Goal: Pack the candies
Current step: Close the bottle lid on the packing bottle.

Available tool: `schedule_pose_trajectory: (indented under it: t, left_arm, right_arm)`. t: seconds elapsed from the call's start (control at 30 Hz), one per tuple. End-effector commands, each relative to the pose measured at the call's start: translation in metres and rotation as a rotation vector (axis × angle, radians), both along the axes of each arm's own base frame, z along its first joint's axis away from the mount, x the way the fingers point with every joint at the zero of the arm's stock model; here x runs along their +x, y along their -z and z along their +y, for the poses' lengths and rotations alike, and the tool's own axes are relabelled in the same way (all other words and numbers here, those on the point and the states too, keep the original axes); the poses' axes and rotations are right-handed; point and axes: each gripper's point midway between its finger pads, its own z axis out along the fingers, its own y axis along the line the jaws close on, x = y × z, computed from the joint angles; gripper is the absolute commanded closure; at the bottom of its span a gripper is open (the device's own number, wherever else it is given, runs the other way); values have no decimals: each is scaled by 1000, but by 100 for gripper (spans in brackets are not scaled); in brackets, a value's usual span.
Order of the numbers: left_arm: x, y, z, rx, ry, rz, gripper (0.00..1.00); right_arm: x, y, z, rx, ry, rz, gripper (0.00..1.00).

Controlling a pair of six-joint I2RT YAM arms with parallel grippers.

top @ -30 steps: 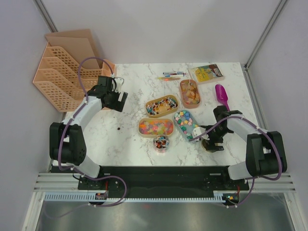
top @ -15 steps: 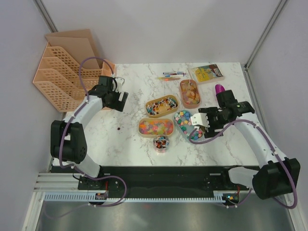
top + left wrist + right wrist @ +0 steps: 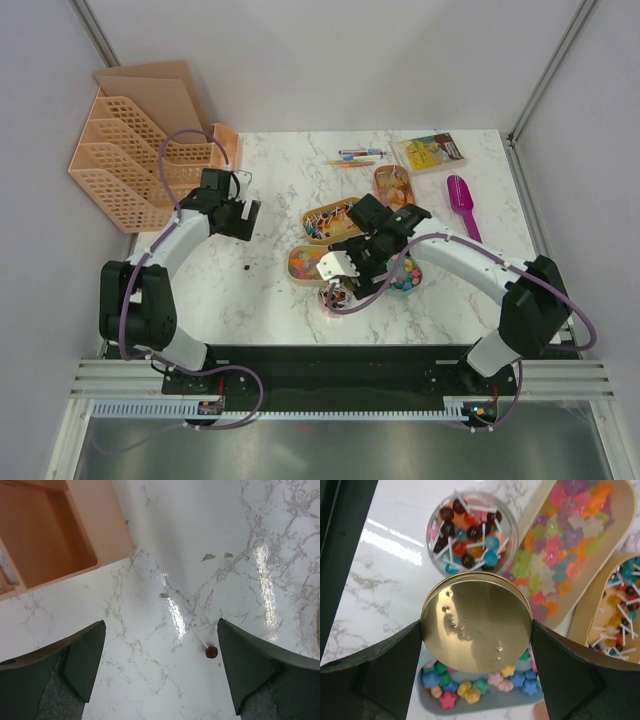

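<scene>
Presently, open room for moving lies mainly on the left half of the white marble-patterned tabletop (image 3: 250, 310). The left gripper (image 3: 162, 655) hangs there with its dark jaws wide apart and nothing between them. Beneath it lies one brown ball lollipop (image 3: 211, 652) on a white stick, well apart from the other sweets. A peach plastic mesh file rack (image 3: 130, 150) occupies the far-left edge, near that gripper.

The centre is crowded. The right gripper (image 3: 477, 630) is clamped on a round gold metal lid (image 3: 475, 605), held flat near a clear round jar (image 3: 430, 540), which stands uncovered. The jar holds some of the candies (image 3: 470, 530), here glossy ball lollipops. Close around it stand:
- a tan oblong tray (image 3: 291, 263) of orange, pink and yellow star sweets
- a grey-blue tray (image 3: 423, 660) of pastel stars
- a tan tray of stick lollipops (image 3: 306, 224)
- a tan tray of orange sweets (image 3: 376, 180), further back

A purple plastic scoop (image 3: 462, 203), coloured pens (image 3: 355, 157) and a flat yellow packet (image 3: 432, 152) lie toward the far-right edge. Plain grey walls (image 3: 330, 60) enclose the table on three sides.
</scene>
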Motion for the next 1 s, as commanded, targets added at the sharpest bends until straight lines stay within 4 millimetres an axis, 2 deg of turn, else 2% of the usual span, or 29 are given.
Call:
schedule_pose_trajectory:
  t: [0.0,0.13,0.17,0.2,0.37,0.63,0.73,0.87,0.97]
  left_arm:
    - [4,-27,14,0,-77,-104,0]
    - [-3,-27,19,-4,-96,-110,0]
    - [-4,-27,20,-8,-100,-108,0]
    - [-4,-29,21,-10,-104,-115,0]
    - [-5,-33,26,-12,-117,-129,0]
    - [-6,-33,26,-21,-116,-128,0]
    - [-4,-34,24,-27,-113,-128,0]
    - [-3,-33,24,-32,-113,-126,0]
    - [-1,-32,22,-42,-112,-124,0]
  right_arm:
    - [6,-7,38,56,-25,-15,9]
    - [-3,12,57,-1,-93,0,9]
    - [-6,10,65,3,-112,0,9]
    - [-8,17,68,-10,-122,13,9]
    - [-10,27,78,-42,-153,7,9]
    - [-12,33,76,-70,-154,23,10]
    - [-15,29,73,-83,-148,35,12]
    - [-16,14,68,-68,-137,15,12]
    - [-20,12,63,-76,-138,20,12]
